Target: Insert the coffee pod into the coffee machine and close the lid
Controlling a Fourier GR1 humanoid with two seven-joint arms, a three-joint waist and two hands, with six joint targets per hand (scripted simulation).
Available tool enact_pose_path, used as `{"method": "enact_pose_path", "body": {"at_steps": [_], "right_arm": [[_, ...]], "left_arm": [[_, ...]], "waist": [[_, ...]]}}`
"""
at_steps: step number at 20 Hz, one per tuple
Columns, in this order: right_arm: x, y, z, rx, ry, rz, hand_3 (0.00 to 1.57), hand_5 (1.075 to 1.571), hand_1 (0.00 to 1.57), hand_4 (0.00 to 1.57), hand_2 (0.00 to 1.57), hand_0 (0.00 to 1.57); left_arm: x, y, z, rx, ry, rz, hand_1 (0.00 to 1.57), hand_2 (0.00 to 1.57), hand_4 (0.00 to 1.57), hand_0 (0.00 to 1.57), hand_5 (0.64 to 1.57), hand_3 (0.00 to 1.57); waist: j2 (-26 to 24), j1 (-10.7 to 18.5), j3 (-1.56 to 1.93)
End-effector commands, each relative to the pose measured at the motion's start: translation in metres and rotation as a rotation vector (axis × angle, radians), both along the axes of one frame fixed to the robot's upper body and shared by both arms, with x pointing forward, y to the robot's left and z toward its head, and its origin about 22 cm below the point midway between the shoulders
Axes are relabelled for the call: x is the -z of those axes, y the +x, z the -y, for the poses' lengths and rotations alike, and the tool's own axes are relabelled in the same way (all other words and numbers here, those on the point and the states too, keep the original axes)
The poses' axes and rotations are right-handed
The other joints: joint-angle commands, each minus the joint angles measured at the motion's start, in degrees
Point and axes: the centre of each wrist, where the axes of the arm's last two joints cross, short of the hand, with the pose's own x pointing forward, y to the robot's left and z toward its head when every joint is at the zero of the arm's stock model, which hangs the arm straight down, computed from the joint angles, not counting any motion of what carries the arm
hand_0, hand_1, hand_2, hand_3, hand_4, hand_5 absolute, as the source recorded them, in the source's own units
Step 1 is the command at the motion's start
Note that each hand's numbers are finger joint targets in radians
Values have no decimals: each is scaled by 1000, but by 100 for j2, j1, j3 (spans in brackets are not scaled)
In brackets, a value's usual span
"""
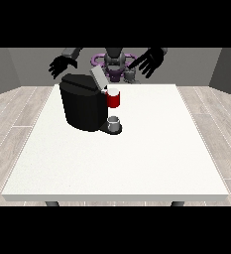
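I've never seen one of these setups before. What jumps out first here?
The black coffee machine stands out on the white table, left of centre, its lid tilted up. A red part shows at its front above a small grey cup. Behind it, the robot holds both black hands raised, fingers spread.

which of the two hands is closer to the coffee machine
The hand at the view's left, raised with fingers spread just above the back of the black coffee machine. The hand at the view's right hangs farther off.
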Motion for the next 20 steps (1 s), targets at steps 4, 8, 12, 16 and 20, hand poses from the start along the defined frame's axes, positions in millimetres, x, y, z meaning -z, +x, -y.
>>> {"method": "enact_pose_path", "body": {"at_steps": [4, 8, 12, 16, 20], "right_arm": [[-7, -14, 8, -88, -9, -51, 0, 1571, 0, 370, 0, 0], [-28, 0, 22, -111, -84, -43, 0, 1571, 0, 0, 0, 0], [-33, 9, 27, -113, -73, 29, 0, 1571, 0, 0, 0, 0], [-65, 19, 18, -228, -112, -17, 0, 1571, 0, 0, 0, 0], [-55, 30, 6, -191, -149, -35, 0, 1571, 0, 239, 0, 0]], "left_arm": [[109, -44, -9, -54, -344, -168, 0, 0, 0, 0, 1571, 0], [125, -52, 13, -30, -431, -206, 0, 0, 191, 0, 1571, 0], [124, -56, 16, -1, -516, -212, 0, 0, 90, 0, 1571, 0], [143, -72, 4, -46, -576, -240, 0, 0, 0, 0, 1571, 0], [158, -86, 37, -15, -645, -274, 0, 0, 57, 0, 1571, 0]], "waist": [[-1018, 443, -3], [-1363, 901, 3], [-1099, 1305, 8], [-1295, 1245, 4], [-1299, 1742, 7]]}}
